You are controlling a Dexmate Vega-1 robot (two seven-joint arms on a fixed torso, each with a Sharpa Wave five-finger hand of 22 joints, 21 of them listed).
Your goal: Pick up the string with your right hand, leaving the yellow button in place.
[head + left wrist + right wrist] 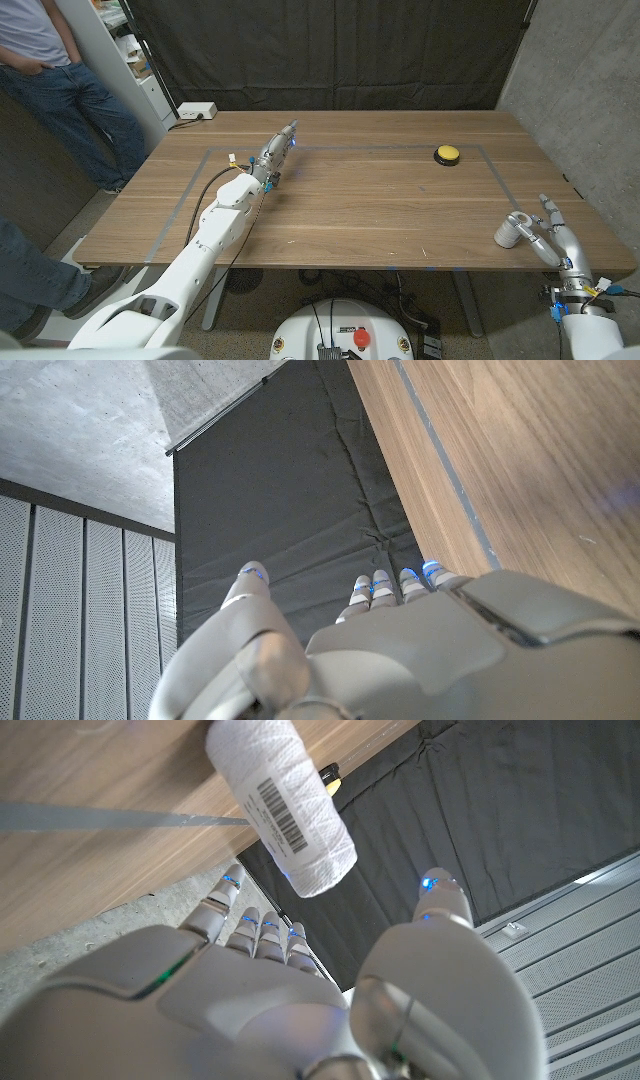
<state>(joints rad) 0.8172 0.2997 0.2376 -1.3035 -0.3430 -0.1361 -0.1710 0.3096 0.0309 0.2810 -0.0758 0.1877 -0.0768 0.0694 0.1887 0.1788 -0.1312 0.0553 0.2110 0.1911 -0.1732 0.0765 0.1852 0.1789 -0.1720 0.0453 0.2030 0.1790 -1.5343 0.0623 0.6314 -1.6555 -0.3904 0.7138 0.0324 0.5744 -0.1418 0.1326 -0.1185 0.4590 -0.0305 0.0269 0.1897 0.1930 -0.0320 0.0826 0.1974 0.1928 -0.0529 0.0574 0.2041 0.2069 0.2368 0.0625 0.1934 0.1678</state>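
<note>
The string is a white spool (pixel 506 233) standing on end near the table's front right corner; the right wrist view shows its barcode label (pixel 281 814). My right hand (pixel 545 236) is just right of the spool, fingers (pixel 262 925) and thumb spread on either side of it, not closed on it. The yellow button (pixel 447 154) sits on its black base at the far right of the table, well beyond the spool. My left hand (pixel 275 151) reaches out over the table's far left, fingers (pixel 372 589) stretched out and holding nothing.
A grey tape line (pixel 352 147) frames a rectangle on the wooden table (pixel 380 210). A white box (pixel 196 111) stands at the far left corner. A person (pixel 60 80) stands left of the table. A black curtain (pixel 330 50) hangs behind.
</note>
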